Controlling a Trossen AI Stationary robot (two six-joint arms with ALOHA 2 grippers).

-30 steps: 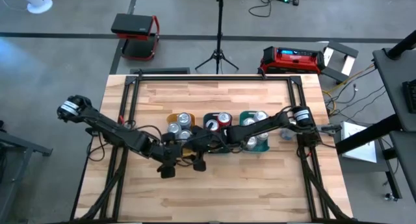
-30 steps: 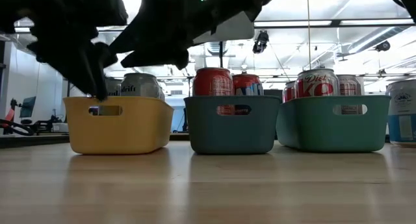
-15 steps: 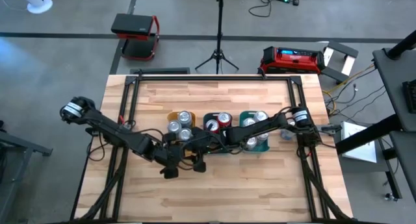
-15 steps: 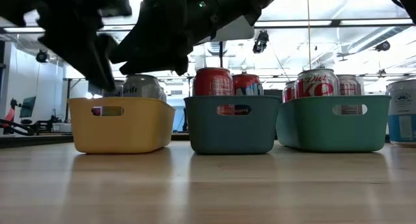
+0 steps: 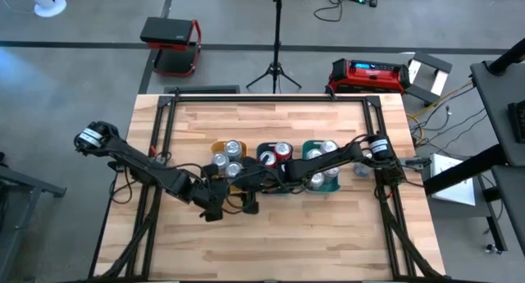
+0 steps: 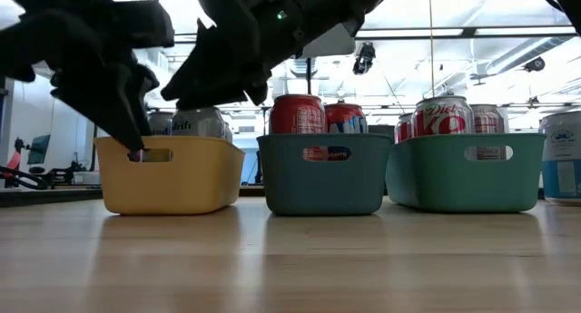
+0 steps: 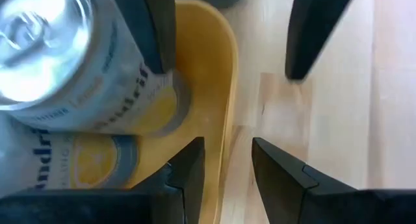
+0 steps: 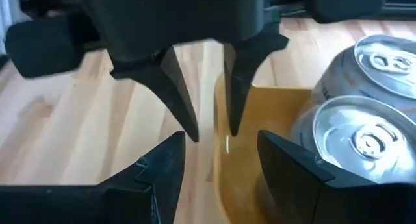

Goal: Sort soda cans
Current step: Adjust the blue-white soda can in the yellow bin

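Observation:
Three trays stand in a row: yellow (image 5: pixel 215 148), blue (image 5: pixel 273 145) and green (image 5: pixel 310 147). The yellow tray holds silver-and-yellow soda cans (image 7: pixel 78 74), the blue one red cans (image 6: pixel 298 114), the green one silver cans (image 6: pixel 442 115). My left gripper (image 7: pixel 227 175) is open, with one finger inside and one outside the yellow tray's near wall (image 7: pixel 229 113). My right gripper (image 8: pixel 221 165) is open too. It straddles the same wall (image 8: pixel 221 130) and faces the left gripper's fingers (image 8: pixel 179 94). My left gripper has the yellow tray's near wall (image 7: pixel 227 139) between its fingers from above; whether either finger touches it, I cannot tell. My right gripper stands over the same rim (image 8: pixel 220 146) with a finger on each side; I cannot tell whether it touches.
A blue-and-white can (image 6: pixel 563 155) stands on the table to the right of the green tray. Bare wooden tabletop (image 5: pixel 271 242) lies in front of the trays and behind them (image 5: pixel 262 119). Both arms cross in front of the yellow and blue trays.
My left gripper rose a little beside the yellow tray's near left corner, then came back down to the tray's wall. The yellow tray and its cans have shifted slightly to the right; the other trays and cans have stayed where they were.

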